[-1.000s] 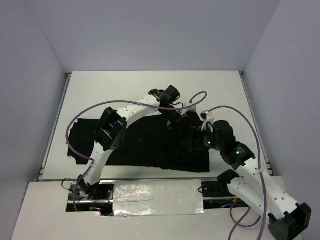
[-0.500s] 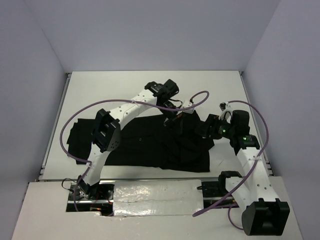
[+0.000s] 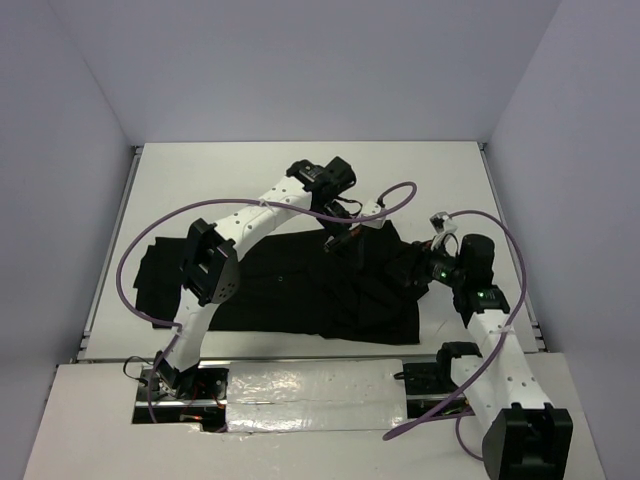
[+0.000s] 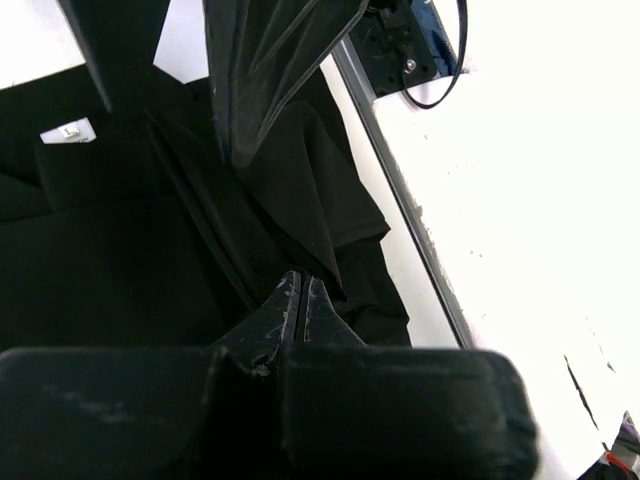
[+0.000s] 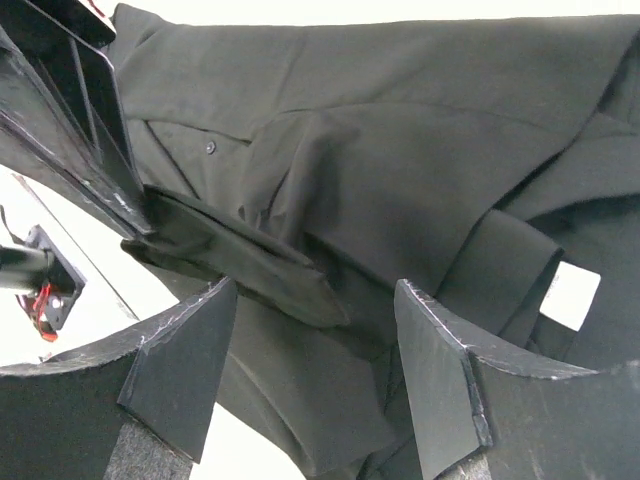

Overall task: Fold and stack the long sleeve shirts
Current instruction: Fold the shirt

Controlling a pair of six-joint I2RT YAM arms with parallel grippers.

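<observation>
The black long sleeve shirt (image 3: pixel 280 290) lies spread across the table, bunched at its right end. My left gripper (image 3: pixel 335 240) reaches over its upper right part and is shut on a fold of the shirt (image 4: pixel 100 250), its tips (image 4: pixel 300 285) pressed together. My right gripper (image 3: pixel 405 268) is open just above the bunched right end, its jaws (image 5: pixel 312 290) wide apart either side of a hanging fold of the shirt (image 5: pixel 420 130). The left gripper (image 5: pixel 110 150) holds that fold up. The white neck label (image 5: pixel 570 295) also shows in the left wrist view (image 4: pixel 68 131).
The white table (image 3: pixel 300 180) is walled on three sides, with metal rails at its left and right edges (image 3: pixel 505 240). Purple cables (image 3: pixel 400 190) loop over the shirt's right side. A foil-covered strip (image 3: pixel 315 390) lies at the near edge between the arm bases.
My right arm has unfolded and swung its open gripper up and right to the shirt's bunched right end. My left gripper has risen, still shut.
</observation>
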